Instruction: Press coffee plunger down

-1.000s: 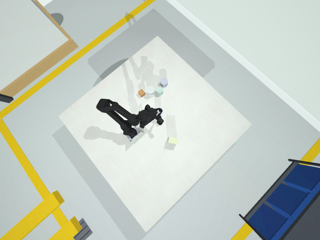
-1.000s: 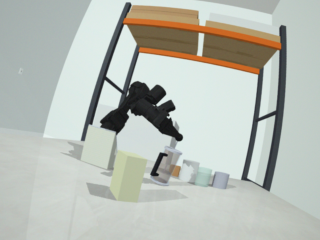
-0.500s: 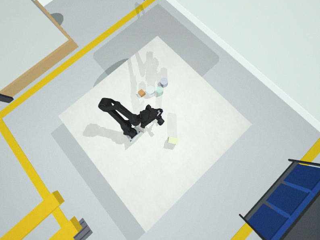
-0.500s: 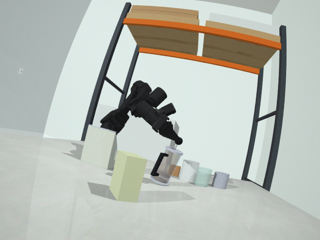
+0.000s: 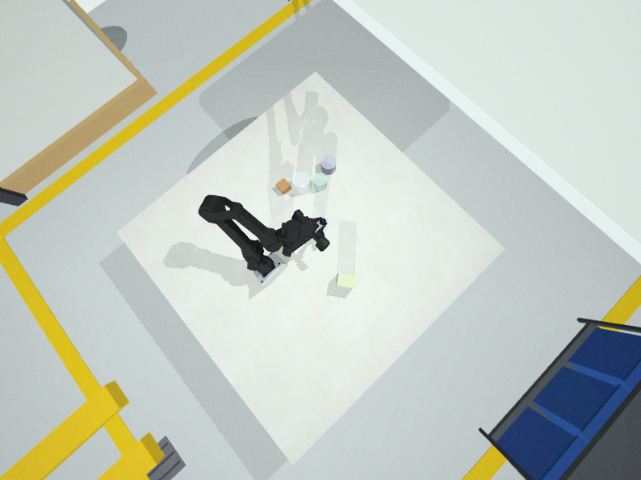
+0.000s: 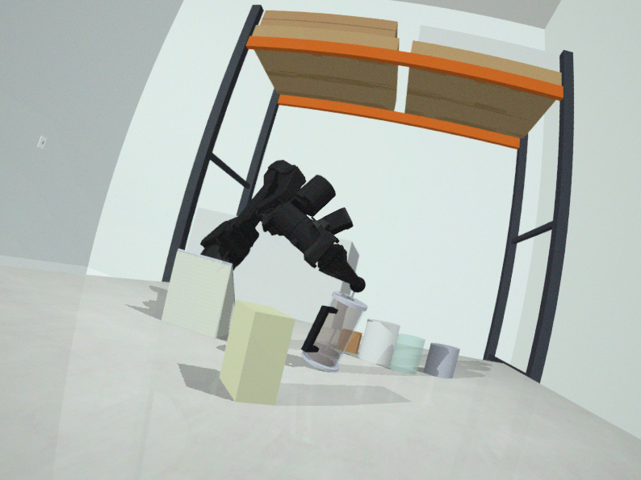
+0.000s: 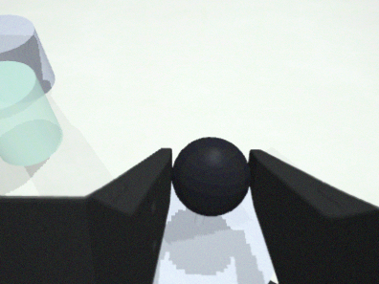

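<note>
The coffee press [image 5: 320, 227] [image 6: 342, 327] is a clear cylinder with a pale lavender lid and base and a black side handle. In the exterior view it leans to the right, clearly more than the cups beside it, and its base ring slopes. My gripper [image 5: 322, 222] [image 6: 357, 284] [image 7: 210, 160] is shut on the black round plunger knob, one finger on each side in the wrist view. Only a short piece of rod [image 6: 351, 294] shows between knob and lid. The lid [image 7: 211, 248] fills the space below the knob in the wrist view. The fingers partly hide the press from above.
An orange cube [image 5: 283, 185] [image 6: 353, 343], a white cup [image 5: 301, 182] [image 6: 379, 340], a mint cup [image 5: 320, 181] [image 6: 408, 354] [image 7: 29, 142] and a lavender cup [image 5: 328, 164] [image 6: 442, 361] [image 7: 16, 27] stand nearby. A tall yellow block [image 5: 346, 280] [image 6: 257, 352] stands on the handle side.
</note>
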`<state>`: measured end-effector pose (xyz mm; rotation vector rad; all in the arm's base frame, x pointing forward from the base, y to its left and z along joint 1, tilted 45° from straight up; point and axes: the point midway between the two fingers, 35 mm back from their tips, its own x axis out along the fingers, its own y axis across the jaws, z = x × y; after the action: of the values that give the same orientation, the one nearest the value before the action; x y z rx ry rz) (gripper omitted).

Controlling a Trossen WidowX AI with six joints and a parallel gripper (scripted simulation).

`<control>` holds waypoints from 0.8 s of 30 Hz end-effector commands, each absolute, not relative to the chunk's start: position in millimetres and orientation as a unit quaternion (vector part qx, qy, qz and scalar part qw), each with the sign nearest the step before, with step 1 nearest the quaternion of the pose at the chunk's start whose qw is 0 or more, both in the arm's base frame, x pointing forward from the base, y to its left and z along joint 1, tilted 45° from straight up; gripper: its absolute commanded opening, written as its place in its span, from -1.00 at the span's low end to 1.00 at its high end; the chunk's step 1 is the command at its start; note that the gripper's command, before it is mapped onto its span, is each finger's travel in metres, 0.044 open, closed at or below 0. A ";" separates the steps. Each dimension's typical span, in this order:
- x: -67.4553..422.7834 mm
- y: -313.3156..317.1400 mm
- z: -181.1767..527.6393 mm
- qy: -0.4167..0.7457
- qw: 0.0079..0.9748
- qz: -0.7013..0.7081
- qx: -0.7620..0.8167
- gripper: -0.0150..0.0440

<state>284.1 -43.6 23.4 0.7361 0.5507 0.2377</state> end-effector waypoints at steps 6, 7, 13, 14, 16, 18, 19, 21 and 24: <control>284.3 -41.9 21.0 0.271 0.885 0.118 0.360 -0.11; 284.3 -41.8 20.8 0.271 0.885 0.118 0.360 -0.11; 285.0 -43.7 22.4 0.266 0.888 0.116 0.356 -0.11; 285.0 -43.7 22.4 0.266 0.888 0.116 0.356 -0.11; 285.0 -43.7 22.4 0.266 0.888 0.116 0.356 -0.11; 285.0 -43.7 22.4 0.266 0.888 0.116 0.356 -0.11; 285.0 -43.7 22.4 0.266 0.888 0.116 0.356 -0.11; 285.0 -43.7 22.4 0.266 0.888 0.116 0.356 -0.02; 285.0 -43.7 22.4 0.266 0.888 0.116 0.356 0.25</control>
<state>285.0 -43.3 22.7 0.7408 0.5528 0.2441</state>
